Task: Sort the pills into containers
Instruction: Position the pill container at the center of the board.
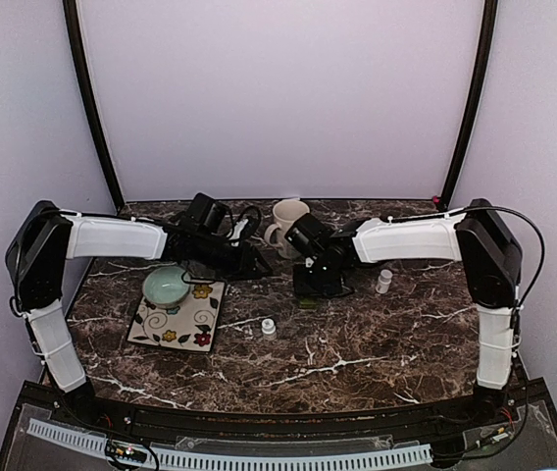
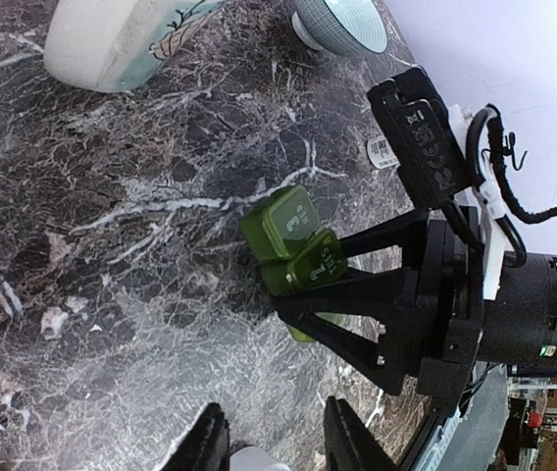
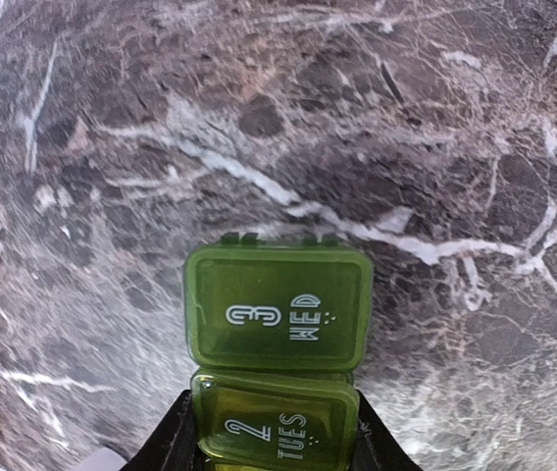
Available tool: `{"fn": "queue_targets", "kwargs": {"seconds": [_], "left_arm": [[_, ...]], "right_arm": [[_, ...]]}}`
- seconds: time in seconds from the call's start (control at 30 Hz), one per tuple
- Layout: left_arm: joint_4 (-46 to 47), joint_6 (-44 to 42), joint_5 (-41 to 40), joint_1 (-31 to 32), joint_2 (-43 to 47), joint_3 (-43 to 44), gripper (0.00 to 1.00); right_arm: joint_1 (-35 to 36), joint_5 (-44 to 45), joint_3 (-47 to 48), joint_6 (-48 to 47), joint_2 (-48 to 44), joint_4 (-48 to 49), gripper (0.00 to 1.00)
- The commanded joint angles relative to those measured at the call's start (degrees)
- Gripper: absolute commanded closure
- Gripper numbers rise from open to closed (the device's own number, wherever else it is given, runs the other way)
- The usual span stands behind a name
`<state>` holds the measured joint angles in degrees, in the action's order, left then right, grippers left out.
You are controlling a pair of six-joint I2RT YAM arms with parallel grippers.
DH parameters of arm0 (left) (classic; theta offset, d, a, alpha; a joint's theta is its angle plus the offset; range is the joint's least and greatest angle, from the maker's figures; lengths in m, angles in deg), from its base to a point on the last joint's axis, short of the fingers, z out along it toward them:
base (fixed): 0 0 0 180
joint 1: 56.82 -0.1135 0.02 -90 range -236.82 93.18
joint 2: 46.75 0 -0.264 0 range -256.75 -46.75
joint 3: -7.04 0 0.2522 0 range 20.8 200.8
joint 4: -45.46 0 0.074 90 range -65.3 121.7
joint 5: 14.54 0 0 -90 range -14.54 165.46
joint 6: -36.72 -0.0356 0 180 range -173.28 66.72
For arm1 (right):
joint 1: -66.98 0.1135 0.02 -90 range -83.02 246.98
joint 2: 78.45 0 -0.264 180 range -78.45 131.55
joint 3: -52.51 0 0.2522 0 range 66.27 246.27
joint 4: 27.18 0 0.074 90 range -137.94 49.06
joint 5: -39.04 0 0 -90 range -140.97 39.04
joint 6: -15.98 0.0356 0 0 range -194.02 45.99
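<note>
Pill box (image 3: 278,324), lids shut, lies on the table (image 3: 259,128), clamped by my right gripper (image 3: 274,432); left gripper (image 2: 278,437) (holding nothing) prying a lid could twist it loose.

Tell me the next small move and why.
Probably open the right gripper to let go of the pill box: both visible lids look shut, so no pill can go in, and the right gripper clamps the box at TUES, though it already lies on the table.
</note>
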<state>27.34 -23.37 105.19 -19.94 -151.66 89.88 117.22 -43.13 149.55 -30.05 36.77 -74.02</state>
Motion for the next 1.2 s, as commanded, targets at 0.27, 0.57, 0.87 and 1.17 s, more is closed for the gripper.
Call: {"fn": "queue_targets", "kwargs": {"seconds": [0.27, 0.57, 0.87, 1.17], "left_arm": [[-0.1, 1.0, -3.9, -0.3, 4.0, -0.3, 0.66], [-1.3, 0.9, -4.5, -0.3, 4.5, -0.4, 0.66], [-2.8, 0.2, -6.2, -0.3, 5.6, -0.3, 0.65], [-6.1, -2.0, -5.5, -0.3, 4.2, 3.1, 0.62]], "right_arm": [[-0.1, 2.3, 11.2, 9.3, 8.4, -8.7, 0.97], [-0.1, -1.5, 6.3, 7.9, 5.2, -2.2, 0.60], [-0.1, -1.8, 4.1, 3.3, -1.0, 2.1, 0.39], [0.0, 3.1, 0.4, 2.0, -7.4, 2.1, 0.39]]}}
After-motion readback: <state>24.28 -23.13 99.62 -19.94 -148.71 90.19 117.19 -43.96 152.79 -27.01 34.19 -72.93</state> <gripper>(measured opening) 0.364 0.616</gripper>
